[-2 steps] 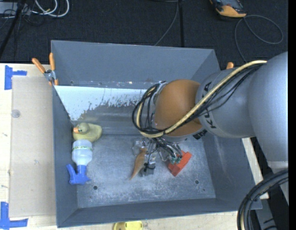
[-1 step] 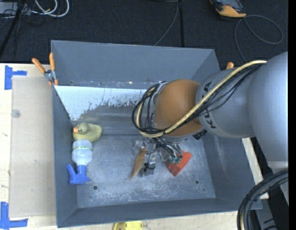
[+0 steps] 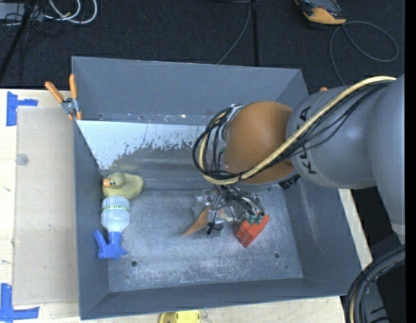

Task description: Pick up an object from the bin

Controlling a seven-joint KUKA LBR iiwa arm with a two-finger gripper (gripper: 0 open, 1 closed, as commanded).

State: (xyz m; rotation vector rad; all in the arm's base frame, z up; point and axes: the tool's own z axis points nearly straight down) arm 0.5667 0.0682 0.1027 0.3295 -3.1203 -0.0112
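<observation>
The grey bin (image 3: 167, 251) has a speckled floor; the gripper (image 3: 216, 221) sits low near its middle, spread or pressed together I cannot tell; a brown wedge (image 3: 193, 228) lies just left of it, pointing near-left; a red block (image 3: 251, 230) lies just right; a duck (image 3: 122, 184) and a bottle (image 3: 114, 215) are close together, left.

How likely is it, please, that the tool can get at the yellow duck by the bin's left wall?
Probably yes: the duck lies uncovered, bare bin floor separates it from the tool, and only the clear bottle beside it might crowd the approach.
</observation>
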